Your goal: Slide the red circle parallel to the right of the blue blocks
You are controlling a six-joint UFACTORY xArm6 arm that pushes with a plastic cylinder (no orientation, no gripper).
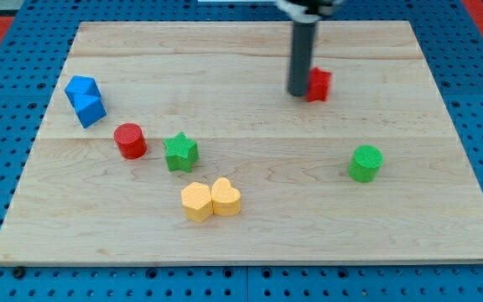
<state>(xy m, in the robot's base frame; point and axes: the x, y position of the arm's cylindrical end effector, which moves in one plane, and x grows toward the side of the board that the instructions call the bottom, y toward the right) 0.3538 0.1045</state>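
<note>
The approach step is in hand, judging by the layout: the tip point(298, 93) rests on the desk point(250, 243) at about 12 o'clock of the board, just at the 9 o'clock side of a small red block point(319, 84) whose shape cannot be made out, and well apart from the target. The end effector is a plain rod with no jaws, so it neither opens nor closes and grips nothing. The red circle point(130, 140) stands toward 9 o'clock of the board, untouched, near the two blue blocks point(85, 100), which sit touching each other at its 10 o'clock. The circle lies lower than the blue pair, so the task looks not yet done. The next move likely calls for bringing the tip round to the circle's 6 o'clock side and nudging it toward 12 o'clock until level with the blue blocks. The green star point(180, 152) sits just beside the circle at 3 o'clock and could block that approach. The yellow pair point(211, 200) at 6 o'clock and the green cylinder point(366, 163) at 3 o'clock stand clear.
</note>
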